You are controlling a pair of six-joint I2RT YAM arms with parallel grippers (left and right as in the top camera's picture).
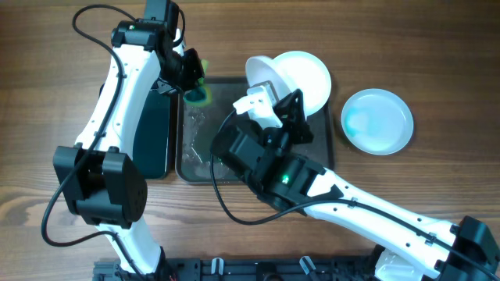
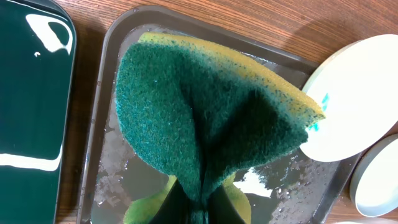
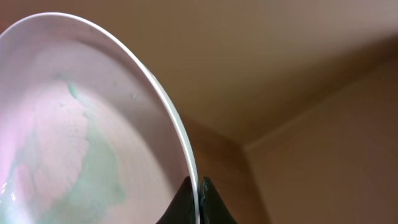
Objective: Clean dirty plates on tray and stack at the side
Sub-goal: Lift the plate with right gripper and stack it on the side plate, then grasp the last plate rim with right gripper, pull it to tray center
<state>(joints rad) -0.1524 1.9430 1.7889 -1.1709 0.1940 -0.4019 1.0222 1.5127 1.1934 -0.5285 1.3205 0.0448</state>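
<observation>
The dark grey tray (image 1: 199, 168) lies mid-table, wet inside; it also shows in the left wrist view (image 2: 99, 124). My left gripper (image 1: 190, 78) is shut on a green-yellow sponge (image 1: 200, 94), held over the tray's far left corner; the sponge (image 2: 205, 118) fills the left wrist view. My right gripper (image 1: 269, 87) is shut on the rim of a white plate (image 1: 259, 72), tilted up on edge over the tray. In the right wrist view the jaws (image 3: 198, 196) pinch that plate (image 3: 74, 124), which bears a faint teal smear. A second plate (image 1: 311, 78) lies at the tray's far right. A third plate (image 1: 377, 121), teal-smeared, sits on the table to the right.
A narrow dark green tray (image 1: 152, 133) lies left of the grey tray, also in the left wrist view (image 2: 31, 93). Two white plates (image 2: 354, 99) (image 2: 376, 180) show at the right of the left wrist view. My right arm crosses the tray's near half.
</observation>
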